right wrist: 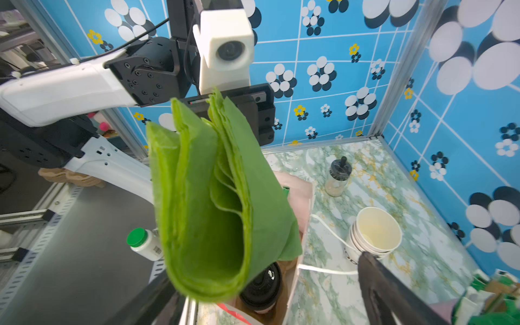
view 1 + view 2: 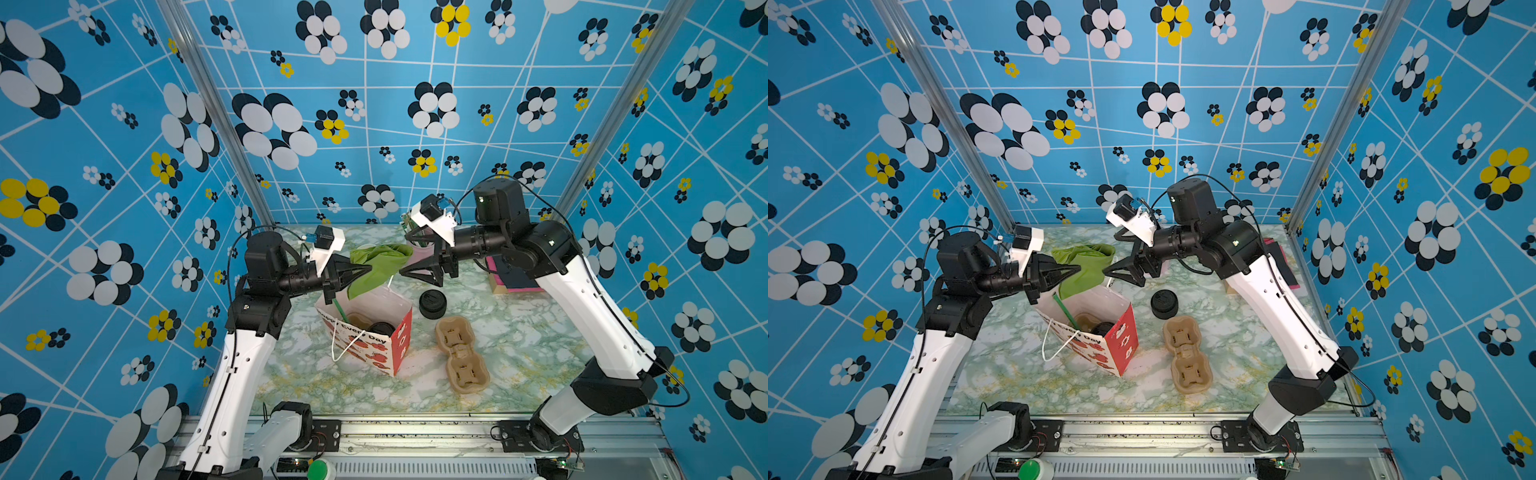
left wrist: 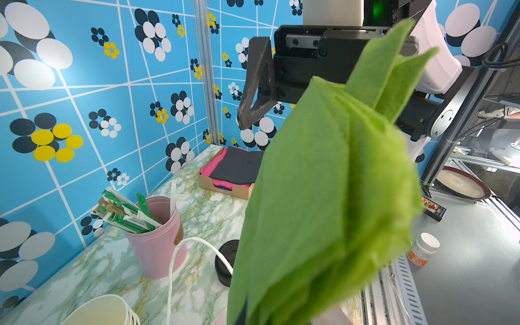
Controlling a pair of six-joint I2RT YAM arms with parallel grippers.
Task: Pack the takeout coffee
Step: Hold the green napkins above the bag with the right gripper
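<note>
Top view | bag (image 2: 401, 338): takeout coffee (image 2: 380, 328) inside | left gripper (image 2: 368, 268) clamps napkins (image 2: 384, 257) | right gripper (image 2: 402, 254) wide

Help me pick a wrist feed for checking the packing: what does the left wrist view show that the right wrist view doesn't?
Only the left wrist view: the cardboard tray of napkins, the stack of black lids. Only the right wrist view: the lidded coffee inside the bag, and a shaker jar. Both: the pink bucket of straws, the green napkins, the paper cup stack, the bag's white handle.
</note>
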